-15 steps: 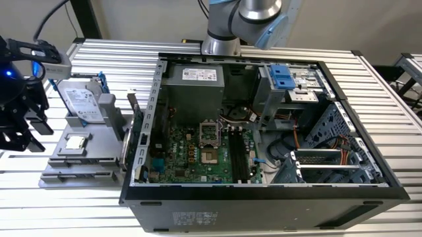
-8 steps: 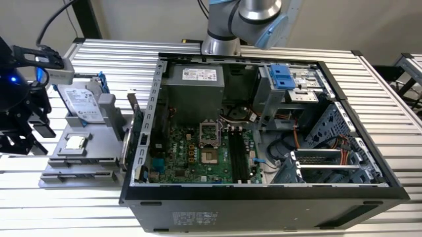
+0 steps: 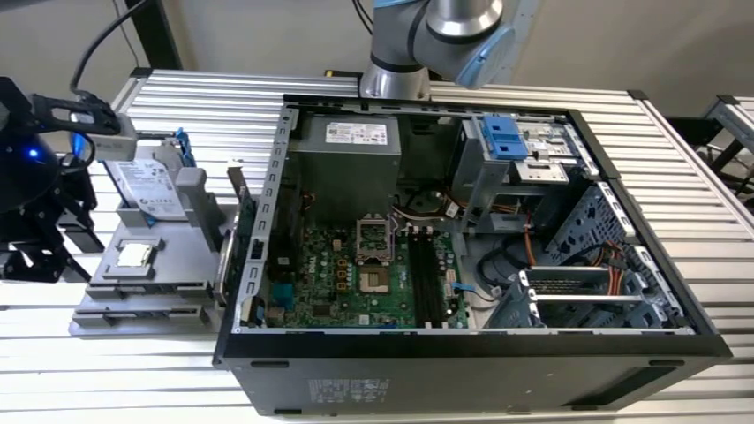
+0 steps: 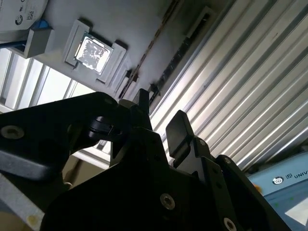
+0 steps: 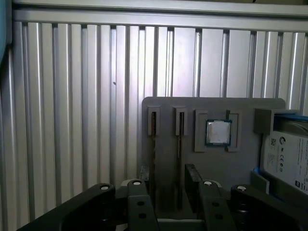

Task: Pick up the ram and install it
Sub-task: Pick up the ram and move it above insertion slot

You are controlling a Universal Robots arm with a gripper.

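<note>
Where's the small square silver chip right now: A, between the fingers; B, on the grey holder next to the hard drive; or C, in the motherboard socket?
B: in the first wrist view the chip sits in a recess of the grey holder, beside the hard drive.

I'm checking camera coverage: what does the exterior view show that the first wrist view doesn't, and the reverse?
Exterior view: the open computer case with its motherboard, and the arm. First wrist view: the gripper, fingers open, close to the narrow slots of the grey holder. Both: the grey holder, its square silver chip and the hard drive.
</note>
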